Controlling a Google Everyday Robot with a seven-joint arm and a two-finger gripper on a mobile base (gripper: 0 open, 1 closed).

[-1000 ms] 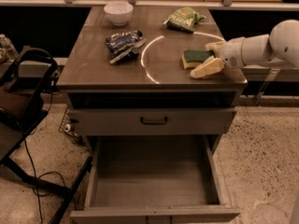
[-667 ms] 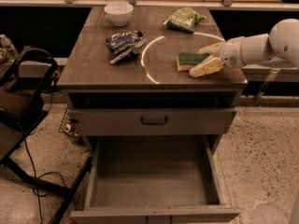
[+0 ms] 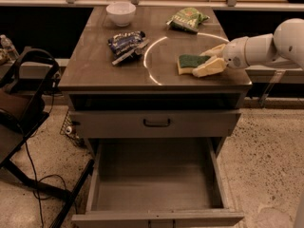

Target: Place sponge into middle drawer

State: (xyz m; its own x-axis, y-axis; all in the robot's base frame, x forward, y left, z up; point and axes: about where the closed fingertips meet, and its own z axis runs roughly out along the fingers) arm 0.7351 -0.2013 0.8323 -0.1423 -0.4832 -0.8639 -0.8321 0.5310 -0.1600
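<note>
The sponge (image 3: 189, 61), dark green over pale yellow foam, lies on the right side of the cabinet top (image 3: 95, 65). My gripper (image 3: 201, 62) reaches in from the right, its cream fingers (image 3: 209, 68) straddling the sponge's right end and closed on it. The sponge rests on or just above the top. The middle drawer (image 3: 152, 186) is pulled fully open below, at the front of the cabinet. Its bare grey tray holds nothing.
A white bowl (image 3: 120, 13), a dark blue snack bag (image 3: 126, 43) and a green snack bag (image 3: 186, 19) lie on the cabinet top. A shallower drawer with a black handle (image 3: 156, 123) is closed above the open one. A black chair and cables (image 3: 23, 108) stand at left.
My gripper has closed, and the sponge has moved a short way to the left on the cabinet top. The drawers have not moved.
</note>
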